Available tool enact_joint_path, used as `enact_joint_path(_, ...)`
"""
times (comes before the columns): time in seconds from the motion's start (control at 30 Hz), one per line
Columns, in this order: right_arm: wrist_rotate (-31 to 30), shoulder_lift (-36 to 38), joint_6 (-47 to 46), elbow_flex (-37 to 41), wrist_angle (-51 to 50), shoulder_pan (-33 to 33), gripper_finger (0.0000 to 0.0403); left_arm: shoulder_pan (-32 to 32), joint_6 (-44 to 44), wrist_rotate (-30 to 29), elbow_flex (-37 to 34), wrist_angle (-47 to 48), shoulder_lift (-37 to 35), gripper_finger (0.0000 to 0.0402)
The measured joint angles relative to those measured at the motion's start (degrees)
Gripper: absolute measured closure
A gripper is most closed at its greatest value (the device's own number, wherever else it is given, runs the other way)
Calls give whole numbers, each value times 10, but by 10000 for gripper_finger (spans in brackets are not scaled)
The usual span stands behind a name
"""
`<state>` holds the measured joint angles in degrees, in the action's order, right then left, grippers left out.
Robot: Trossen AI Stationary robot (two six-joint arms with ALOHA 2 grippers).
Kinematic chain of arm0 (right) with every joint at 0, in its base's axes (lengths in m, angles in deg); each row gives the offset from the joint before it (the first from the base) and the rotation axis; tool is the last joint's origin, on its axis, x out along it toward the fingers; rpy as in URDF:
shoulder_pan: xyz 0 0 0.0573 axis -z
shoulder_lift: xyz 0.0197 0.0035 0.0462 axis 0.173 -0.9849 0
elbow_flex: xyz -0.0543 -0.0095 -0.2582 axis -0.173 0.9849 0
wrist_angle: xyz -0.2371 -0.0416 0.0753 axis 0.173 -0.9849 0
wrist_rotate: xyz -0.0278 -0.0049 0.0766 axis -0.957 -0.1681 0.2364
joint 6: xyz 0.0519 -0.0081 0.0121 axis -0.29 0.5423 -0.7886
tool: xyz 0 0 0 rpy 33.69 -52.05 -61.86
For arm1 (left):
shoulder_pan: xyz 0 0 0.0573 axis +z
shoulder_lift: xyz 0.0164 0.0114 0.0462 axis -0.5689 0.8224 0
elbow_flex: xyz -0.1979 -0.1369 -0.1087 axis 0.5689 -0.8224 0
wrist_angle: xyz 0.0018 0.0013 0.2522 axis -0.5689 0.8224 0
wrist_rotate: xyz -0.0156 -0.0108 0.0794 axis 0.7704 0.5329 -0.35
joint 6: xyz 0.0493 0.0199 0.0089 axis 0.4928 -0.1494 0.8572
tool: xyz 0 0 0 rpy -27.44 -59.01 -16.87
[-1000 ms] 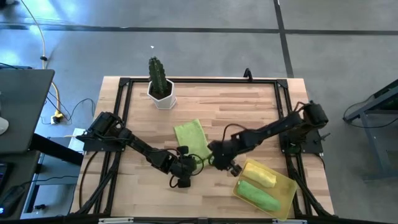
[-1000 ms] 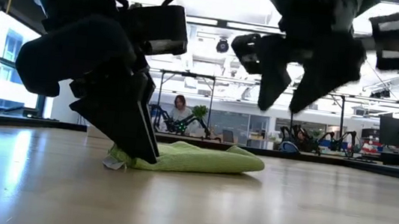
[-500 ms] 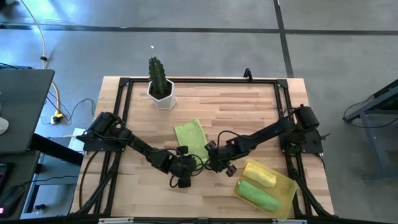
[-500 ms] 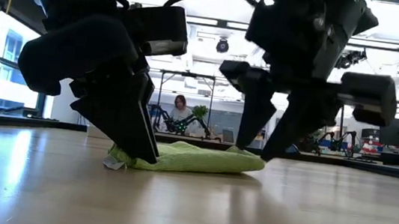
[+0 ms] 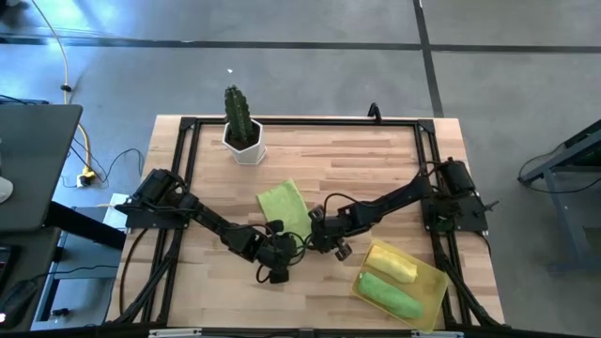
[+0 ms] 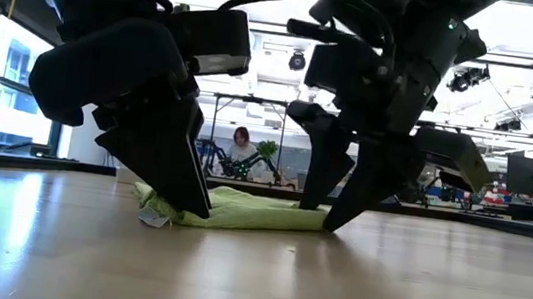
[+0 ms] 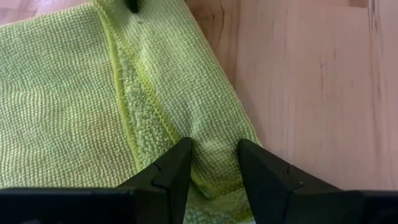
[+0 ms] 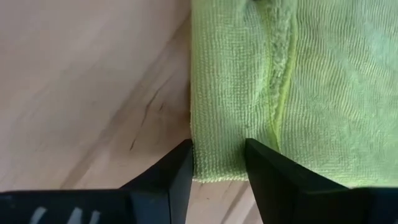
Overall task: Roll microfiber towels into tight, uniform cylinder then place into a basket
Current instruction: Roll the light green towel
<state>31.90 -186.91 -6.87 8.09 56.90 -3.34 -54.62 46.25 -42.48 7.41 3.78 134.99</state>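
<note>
Right gripper just dropped onto the lime green towel's near edge, beside the left gripper.
Both straddle the folded hem; rolling looks next, two rolled towels already in the basket.

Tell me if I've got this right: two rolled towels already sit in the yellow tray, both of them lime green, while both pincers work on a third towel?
Not quite. The tray holds one lime green roll and one bright yellow roll, as the high view shows. The rest stands: the left pincer and right pincer both work the third towel.
</note>
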Motion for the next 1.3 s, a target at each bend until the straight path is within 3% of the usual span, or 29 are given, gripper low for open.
enact_joint_path(0.17, 11, -12, -29, -2, -2, 6, 287, -3, -9, 4, -1, -8, -7, 275)
enact_joint_path(0.4, 25, -20, -28, -2, -8, 6, 393, -19, -19, 12, -3, -3, -36, 275)
enact_joint_path(0.6, 80, -19, -82, -2, -11, 17, 397, -39, -32, 2, -3, -8, -63, 275)
enact_joint_path(0.93, 360, -24, -294, -3, 1, 90, 401, -70, -29, -48, -1, -17, -86, 275)
enact_joint_path(1.13, 386, -23, -443, -3, 6, 118, 402, -72, 2, -71, -1, -21, -85, 275)
enact_joint_path(1.3, 394, -22, -514, -3, 9, 132, 402, -72, 41, -91, 0, -25, -79, 275)
